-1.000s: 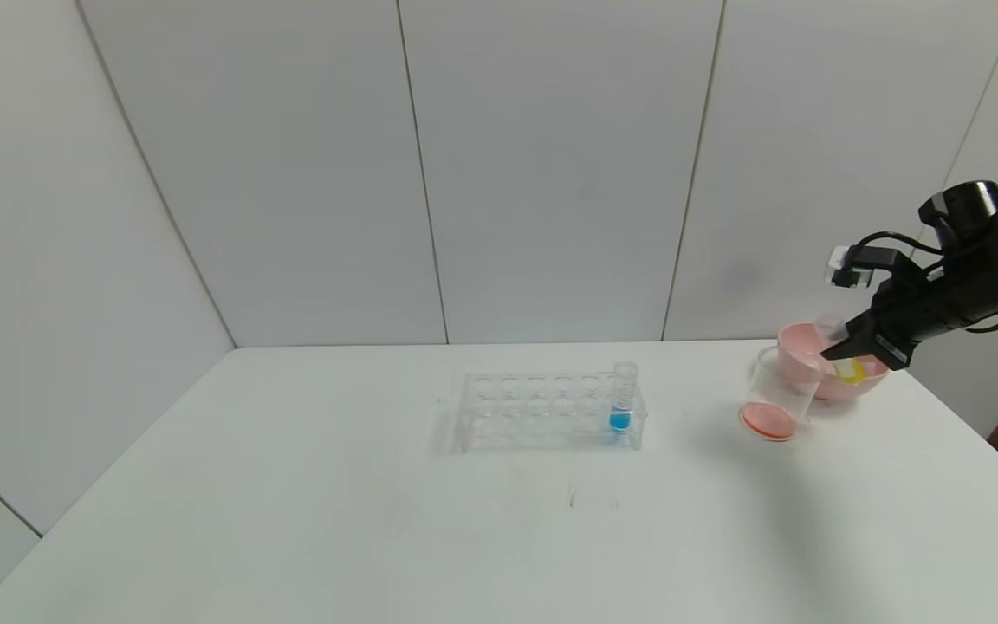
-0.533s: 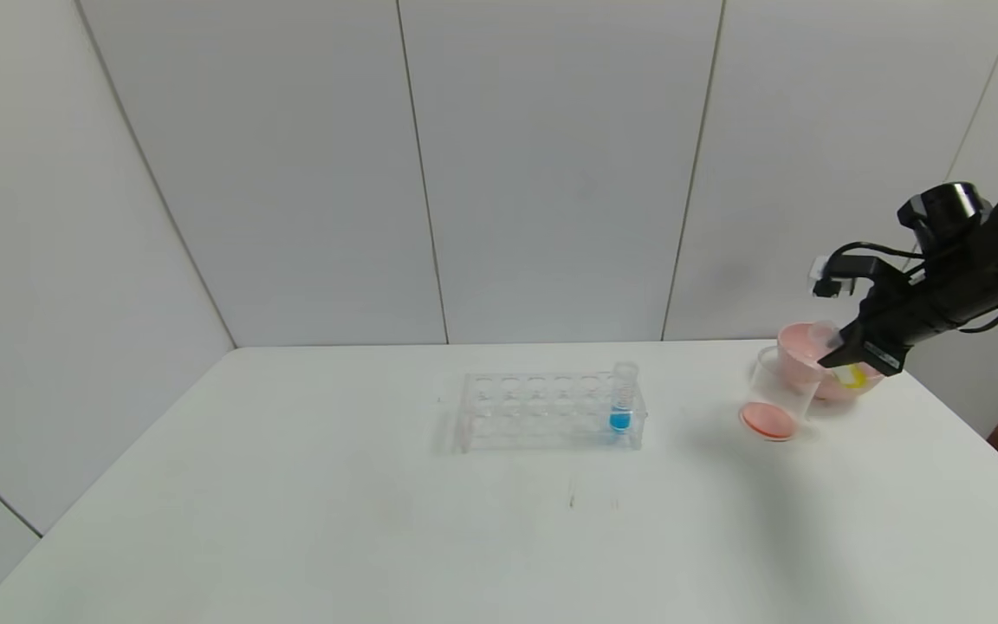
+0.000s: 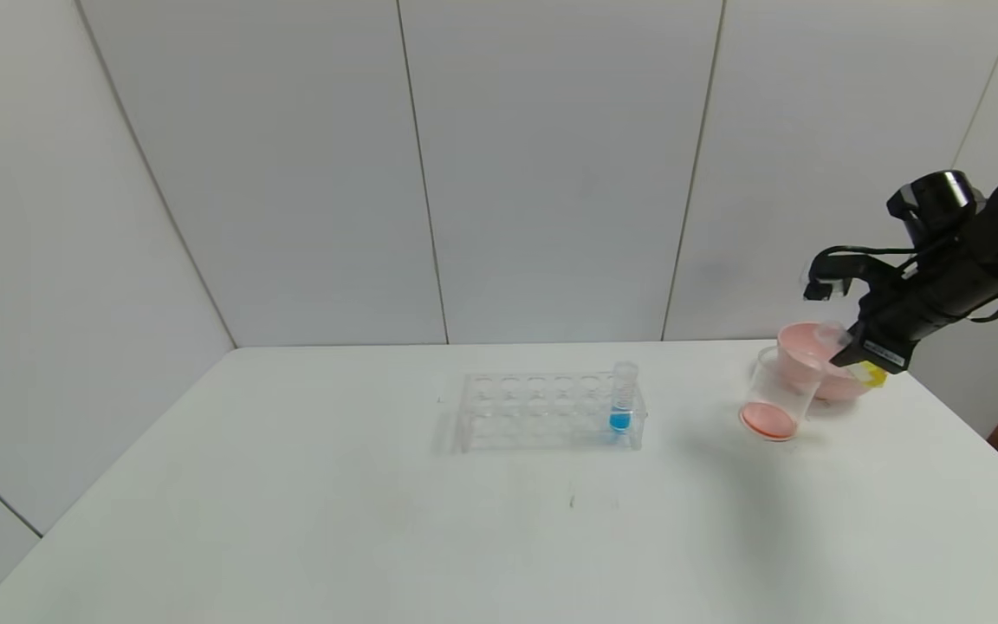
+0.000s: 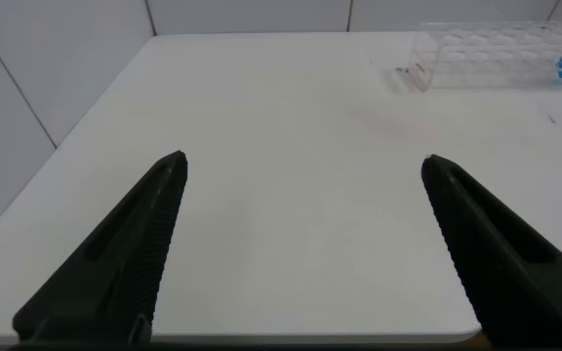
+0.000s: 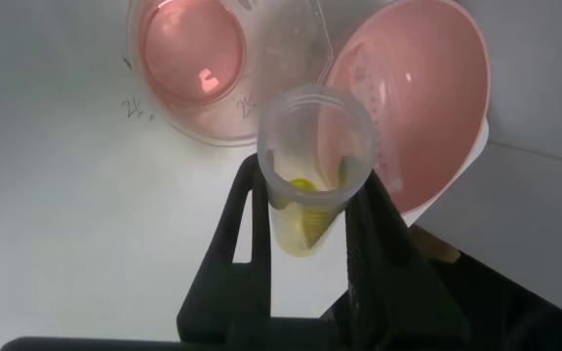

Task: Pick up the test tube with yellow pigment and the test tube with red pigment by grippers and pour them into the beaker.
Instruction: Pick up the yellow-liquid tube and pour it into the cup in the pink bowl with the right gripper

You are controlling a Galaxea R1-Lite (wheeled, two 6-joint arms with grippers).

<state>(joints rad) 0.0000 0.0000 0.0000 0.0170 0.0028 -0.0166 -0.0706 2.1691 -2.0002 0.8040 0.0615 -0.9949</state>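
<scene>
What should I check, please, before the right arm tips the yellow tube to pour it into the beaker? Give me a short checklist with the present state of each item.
1. Right gripper shut on the test tube with yellow pigment: ok.
2. Yellow liquid in the tube, none poured: ok.
3. Beaker upright on the table, red liquid at its bottom: ok.
4. Tube mouth over the beaker: not ok; it sits between the beaker and the pink bowl.
5. Tube with blue liquid in the rack, away from the pour: ok.
6. Left gripper open, over bare table, far from the beaker: ok.
</scene>
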